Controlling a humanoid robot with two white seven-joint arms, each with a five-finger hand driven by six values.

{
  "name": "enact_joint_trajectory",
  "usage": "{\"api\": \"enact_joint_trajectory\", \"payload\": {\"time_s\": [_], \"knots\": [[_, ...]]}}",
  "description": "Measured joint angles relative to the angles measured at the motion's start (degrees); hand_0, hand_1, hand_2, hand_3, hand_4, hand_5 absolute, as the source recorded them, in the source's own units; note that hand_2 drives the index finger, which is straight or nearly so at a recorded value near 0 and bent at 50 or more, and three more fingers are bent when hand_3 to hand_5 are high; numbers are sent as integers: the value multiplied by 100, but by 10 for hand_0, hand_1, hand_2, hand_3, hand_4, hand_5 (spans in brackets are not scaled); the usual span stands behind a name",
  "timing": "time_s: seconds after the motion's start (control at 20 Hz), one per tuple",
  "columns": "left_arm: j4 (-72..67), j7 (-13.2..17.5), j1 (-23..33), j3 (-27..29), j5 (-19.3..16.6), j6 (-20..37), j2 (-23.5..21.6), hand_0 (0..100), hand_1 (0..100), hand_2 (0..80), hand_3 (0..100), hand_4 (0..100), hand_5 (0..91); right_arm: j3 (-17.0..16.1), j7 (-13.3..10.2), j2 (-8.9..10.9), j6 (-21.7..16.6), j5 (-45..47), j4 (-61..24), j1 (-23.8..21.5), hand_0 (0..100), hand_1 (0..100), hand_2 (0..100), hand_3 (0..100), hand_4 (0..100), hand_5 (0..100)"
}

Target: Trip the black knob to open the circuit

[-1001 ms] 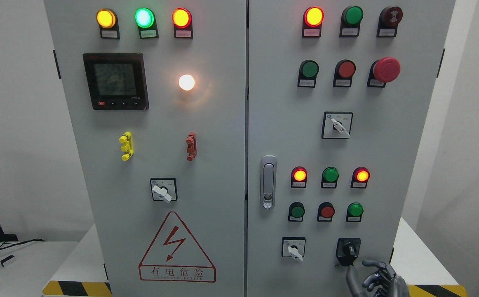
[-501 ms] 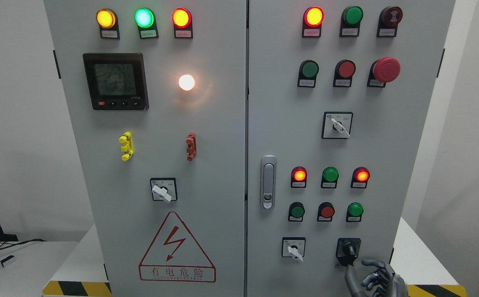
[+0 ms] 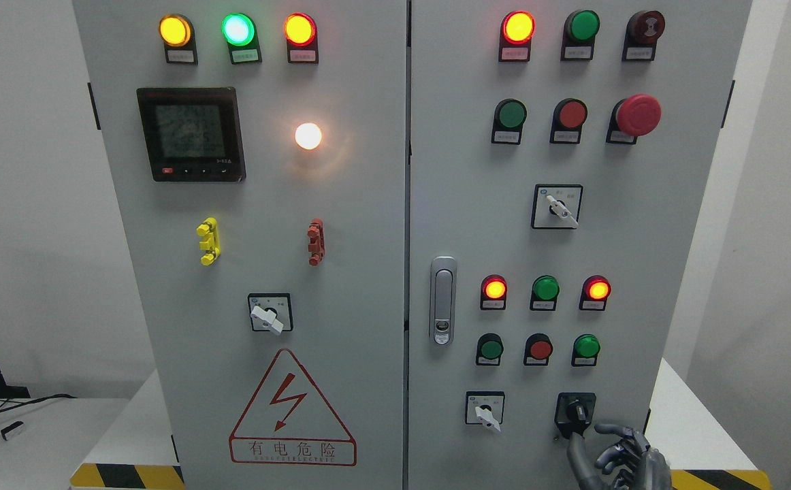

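The black knob (image 3: 576, 412) sits on a black square plate at the lower right of the grey cabinet's right door (image 3: 463, 204). My right hand (image 3: 615, 459) rises from the bottom edge just below and right of the knob. Its dark metal fingers (image 3: 612, 429) are loosely curled with nothing in them, the topmost fingertip close to the plate's lower right corner. The thumb (image 3: 578, 456) points up under the plate. I cannot tell whether any finger touches the knob. My left arm is out of view.
On the right door are a white selector switch (image 3: 485, 410) left of the knob, rows of red and green lamps and buttons above, a red mushroom button (image 3: 638, 113) and a door latch (image 3: 442, 299). The left door carries a meter and a warning triangle.
My right hand has crept slightly up and left toward the black knob. Nothing else has moved.
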State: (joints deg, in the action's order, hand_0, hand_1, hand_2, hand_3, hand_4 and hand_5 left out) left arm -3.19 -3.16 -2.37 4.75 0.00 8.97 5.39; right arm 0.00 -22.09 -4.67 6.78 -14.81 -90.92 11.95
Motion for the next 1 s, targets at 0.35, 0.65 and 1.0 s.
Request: {"api": "enact_joint_trajectory", "payload": {"time_s": [0.35,0.65,1.0], "knots": [[0,0,0,0,0,0,0,120,389,0,0,0,0,0,8,-19,21,-3,12,57,259,763,485,859,882,976],[0,0,0,0,0,0,-1,120,389,0,0,0,0,0,9,-33,23,-8,23,89,248,779,484,860,883,976],[1,0,0,0,0,0,-2,120,389,0,0,0,0,0,10,-45,129,-19,29,100,266,806,480,861,882,976]]}}
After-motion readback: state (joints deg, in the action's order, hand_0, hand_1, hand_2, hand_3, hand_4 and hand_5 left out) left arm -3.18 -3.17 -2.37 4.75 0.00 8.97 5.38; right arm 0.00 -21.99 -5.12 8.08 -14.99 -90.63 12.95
